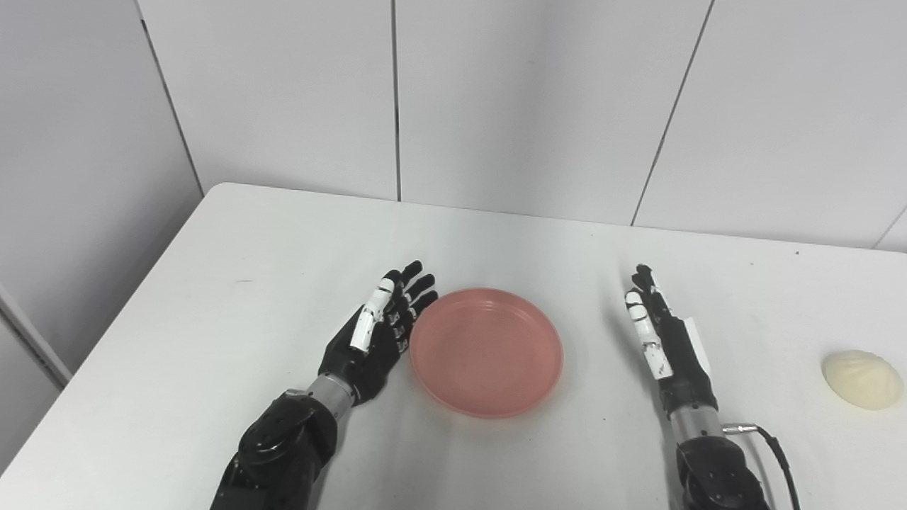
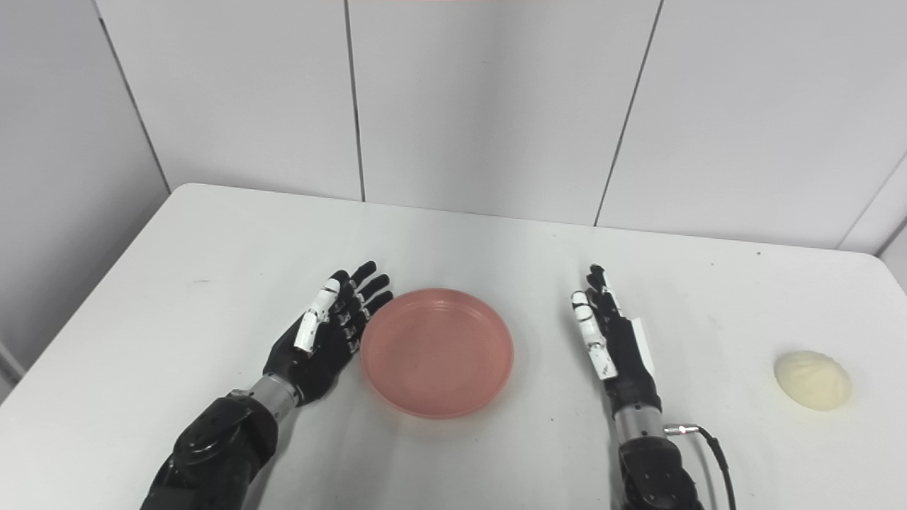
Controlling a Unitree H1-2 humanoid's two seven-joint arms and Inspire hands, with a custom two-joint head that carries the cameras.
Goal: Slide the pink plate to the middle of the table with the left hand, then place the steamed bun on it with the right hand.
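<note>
The pink plate point(image 1: 486, 352) lies flat on the white desk point(image 1: 234, 297), about in the middle between my two arms and near the front part of the desk. It holds nothing.

My left robot hand point(image 1: 379, 333) is just beside the left rim of the plate. The palm is turned toward the plate, and the fingers point(image 1: 414, 287) are stretched forward and a little spread. The fingertips are very near the rim, but I cannot tell if they touch it. This robot hand holds nothing.

My right robot hand point(image 1: 659, 336) is on the other side of the plate, apart from its right rim with bare desk between them. It stands on its edge, with the fingers straight and pointing away from me, and it is open with nothing in it. A thin black cable point(image 1: 776, 453) goes out from its wrist.

The steamed bun point(image 1: 862, 379) sits on the desk far to the right, near the right border of the left eye view, well apart from my right robot hand and from the plate. It is pale yellow and round, with folds on top.

Behind the desk are grey wall panels point(image 1: 531, 106).
</note>
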